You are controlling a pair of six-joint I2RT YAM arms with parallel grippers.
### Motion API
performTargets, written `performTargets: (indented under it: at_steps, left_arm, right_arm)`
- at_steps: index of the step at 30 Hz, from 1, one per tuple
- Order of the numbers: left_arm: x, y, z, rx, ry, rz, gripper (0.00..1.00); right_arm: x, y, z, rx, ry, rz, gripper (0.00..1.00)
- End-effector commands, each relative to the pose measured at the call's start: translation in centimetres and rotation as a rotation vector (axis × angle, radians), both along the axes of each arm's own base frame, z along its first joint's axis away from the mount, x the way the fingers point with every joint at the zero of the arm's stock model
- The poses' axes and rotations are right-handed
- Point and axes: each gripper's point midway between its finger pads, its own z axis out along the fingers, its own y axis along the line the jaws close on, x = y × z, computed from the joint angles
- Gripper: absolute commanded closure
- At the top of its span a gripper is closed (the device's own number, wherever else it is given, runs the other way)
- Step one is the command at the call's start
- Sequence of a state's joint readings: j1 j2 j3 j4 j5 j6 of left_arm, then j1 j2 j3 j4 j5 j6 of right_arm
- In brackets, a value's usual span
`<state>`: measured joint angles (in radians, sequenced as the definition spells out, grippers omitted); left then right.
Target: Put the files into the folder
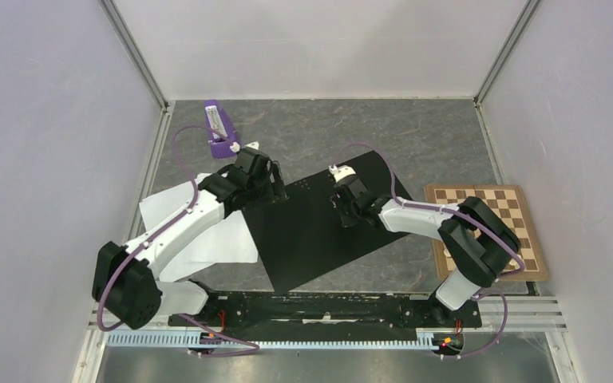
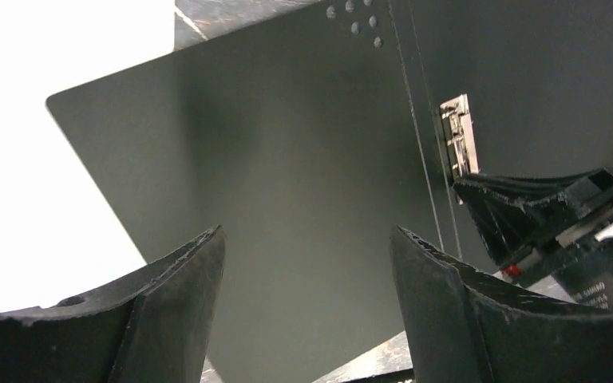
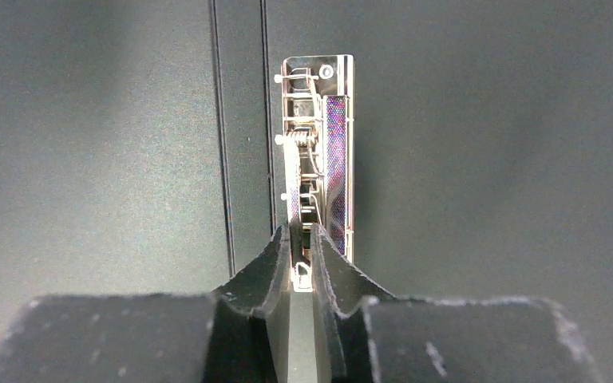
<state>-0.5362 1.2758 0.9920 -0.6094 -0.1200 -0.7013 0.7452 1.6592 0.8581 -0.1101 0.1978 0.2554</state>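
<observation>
The folder lies open in the middle of the table, black inside up. Its metal spine clip also shows in the left wrist view. The white files lie left of the folder, partly under my left arm; they show bright white in the left wrist view. My left gripper is open and empty over the folder's left half, jaws wide apart. My right gripper is shut on the clip's lever at the spine.
A wooden chessboard lies at the right. A purple and white object stands at the back left. White walls close in the table on three sides. The black mounting rail runs along the near edge.
</observation>
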Motion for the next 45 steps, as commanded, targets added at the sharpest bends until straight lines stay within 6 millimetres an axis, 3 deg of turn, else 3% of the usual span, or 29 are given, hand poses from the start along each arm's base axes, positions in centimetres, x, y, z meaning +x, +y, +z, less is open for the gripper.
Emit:
performTargets:
  at_steps: [1, 4, 8, 15, 20, 26, 31, 35, 37, 41, 45]
  left_arm:
    - [0.8, -3.3, -0.6, -0.083, -0.002, 0.007, 0.19]
    - [0.3, -4.5, -2.4, -0.1, 0.038, -0.003, 0.2]
    - [-0.2, -5.0, -4.5, -0.099, 0.082, -0.006, 0.21]
    - [-0.1, -4.2, -4.9, -0.061, 0.074, 0.003, 0.21]
    - [-0.3, -4.2, -5.1, -0.06, 0.076, -0.008, 0.21]
    - [-0.9, -4.9, -6.4, -0.089, 0.103, -0.028, 0.23]
    - [-1.5, -5.2, -8.1, -0.089, 0.143, -0.021, 0.24]
    - [-2.1, -4.2, -9.6, -0.049, 0.172, 0.025, 0.29]
    - [-2.5, -3.3, -10.4, -0.013, 0.185, 0.052, 0.34]
    - [-3.1, -1.8, -11.5, 0.05, 0.189, 0.101, 0.38]
    - [-3.4, -0.7, -12.2, 0.104, 0.188, 0.136, 0.43]
  right_arm:
    - [-2.3, -0.6, 0.0, 0.097, 0.055, -0.097, 0.94]
    - [-3.3, -0.3, 0.2, 0.131, 0.054, -0.136, 0.94]
    - [-3.6, 1.7, 0.8, 0.14, 0.044, -0.147, 0.95]
    - [-3.5, 4.8, 1.1, 0.163, 0.05, -0.222, 1.0]
    - [-3.9, 4.3, 1.2, 0.151, 0.026, -0.22, 1.0]
    - [-6.5, 2.1, 0.3, 0.166, 0.046, -0.207, 0.99]
    - [-7.0, 2.7, 0.1, 0.172, 0.06, -0.209, 0.91]
    - [-6.8, 2.9, 1.1, 0.176, 0.033, -0.194, 0.71]
    - [-6.6, 2.9, 2.1, 0.181, 0.013, -0.183, 0.65]
    - [-6.4, 2.8, 3.6, 0.162, -0.012, -0.162, 0.63]
    - [-6.6, 2.3, 3.9, 0.132, -0.028, -0.146, 0.69]
